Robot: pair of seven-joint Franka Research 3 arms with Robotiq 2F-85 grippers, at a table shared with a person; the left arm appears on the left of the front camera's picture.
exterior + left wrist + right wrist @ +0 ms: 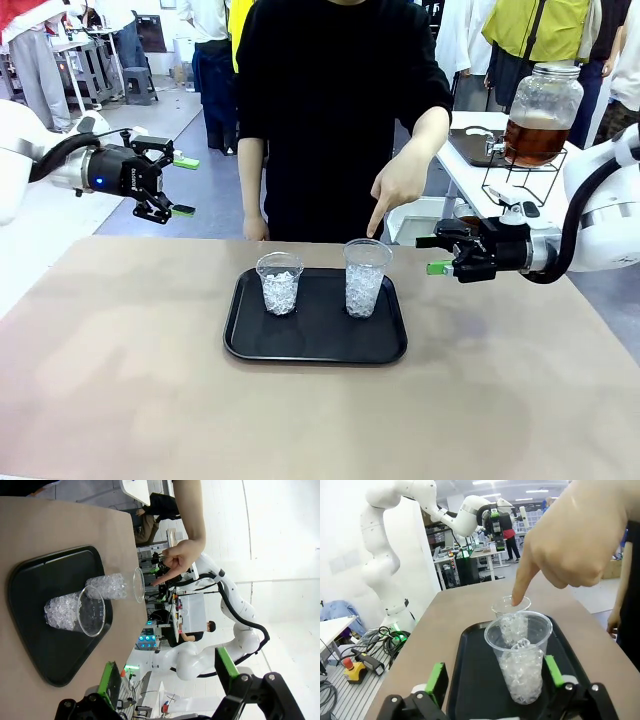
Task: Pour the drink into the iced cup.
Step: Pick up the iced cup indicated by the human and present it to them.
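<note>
The drink (530,142), a translucent amber-brown liquid, fills the lower part of a lidded glass dispenser jar (546,100). The jar stands on a black wire stand (524,185) on a white side table (470,185), beyond the desk's (120,380) far right corner and well apart from the cups. On the desk lies a black tray (315,348) carrying two clear plastic cups, both upright and loaded with white ice cubes, with no brown liquid in either. The taller iced cup (365,277) stands at the tray's far right and the shorter iced cup (279,283) at its far left, apart from each other. The person's hand (402,183) reaches over the far edge, with its index finger pointing down just above the rim of the taller iced cup. The right end effector (433,254) hangs above the desk to the right of the tray. Its fingers aim at the taller iced cup, and its jaws are spread wide and hold nothing. The left end effector (184,186) hovers high over the desk's far left, its jaws also spread wide and empty.
</note>
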